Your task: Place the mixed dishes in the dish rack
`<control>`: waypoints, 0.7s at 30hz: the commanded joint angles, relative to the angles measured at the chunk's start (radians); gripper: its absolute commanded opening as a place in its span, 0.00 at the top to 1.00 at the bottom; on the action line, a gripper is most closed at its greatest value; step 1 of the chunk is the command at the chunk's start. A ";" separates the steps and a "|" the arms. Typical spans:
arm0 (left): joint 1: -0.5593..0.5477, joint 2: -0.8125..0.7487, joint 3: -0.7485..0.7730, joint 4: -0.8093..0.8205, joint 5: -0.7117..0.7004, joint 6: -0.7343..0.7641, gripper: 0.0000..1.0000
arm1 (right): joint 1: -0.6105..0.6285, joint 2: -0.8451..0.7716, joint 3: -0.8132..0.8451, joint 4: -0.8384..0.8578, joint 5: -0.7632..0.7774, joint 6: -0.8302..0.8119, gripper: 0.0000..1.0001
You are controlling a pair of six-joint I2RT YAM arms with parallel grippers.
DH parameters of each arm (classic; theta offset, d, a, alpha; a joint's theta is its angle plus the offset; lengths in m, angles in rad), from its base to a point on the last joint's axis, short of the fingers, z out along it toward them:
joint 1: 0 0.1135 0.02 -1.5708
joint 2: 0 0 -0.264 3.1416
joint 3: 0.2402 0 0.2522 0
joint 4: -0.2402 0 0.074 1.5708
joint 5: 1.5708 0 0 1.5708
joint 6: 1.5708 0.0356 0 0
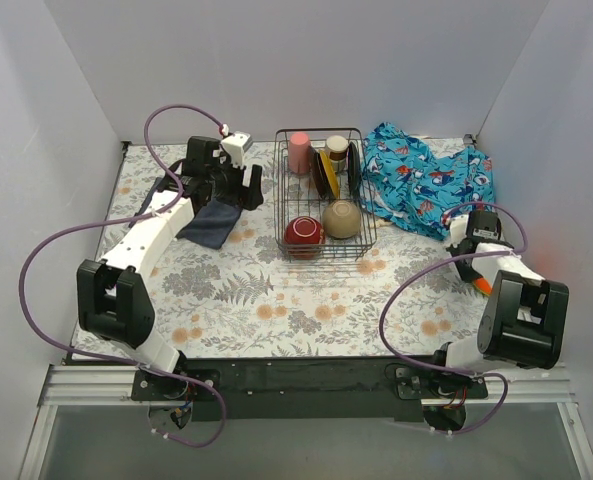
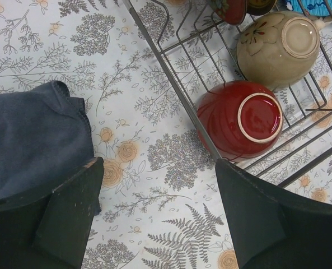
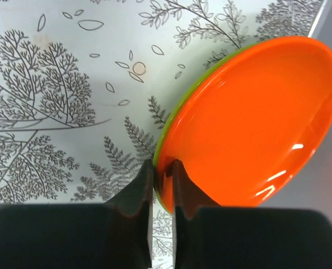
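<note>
Currently, right gripper [image 3: 161, 168]: is clamping the near rim of the orange plate [image 3: 255, 117] between its two fingers, a thin edge-on pinch that suits a flat dish.
Orange plate: is sitting at the right edge of the table [image 1: 236, 290], well apart from the dish rack [image 1: 279, 190]. A green edge is showing under its rim, and whether that is a second plate cannot be told.
Left gripper [image 2: 159, 168]: is hovering with jaws wide apart and empty, between the dark navy cloth [image 2: 34, 140] and the rack's near corner, probably keeping clear.
Dish rack: is already carrying the dark red bowl [image 2: 238, 120] and tan bowl [image 2: 277, 47], both upside down as if to drain, with the pink cup [image 1: 299, 152] and upright plates [image 1: 326, 172] behind.
Next move, as judged: is calling for a lift and a carry leftward to the rack.
</note>
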 commanded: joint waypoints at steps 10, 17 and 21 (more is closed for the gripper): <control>0.066 -0.394 -0.295 0.003 0.104 -0.021 0.19 | 0.340 -0.454 -0.249 -0.383 -0.290 -0.355 0.99; 0.078 -0.460 -0.395 -0.007 0.192 -0.046 0.20 | 0.618 -0.526 -0.256 -0.363 -0.385 -0.544 0.99; 0.127 -0.426 -0.412 -0.019 0.255 -0.051 0.20 | 0.788 -0.500 -0.274 -0.288 -0.441 -0.657 0.99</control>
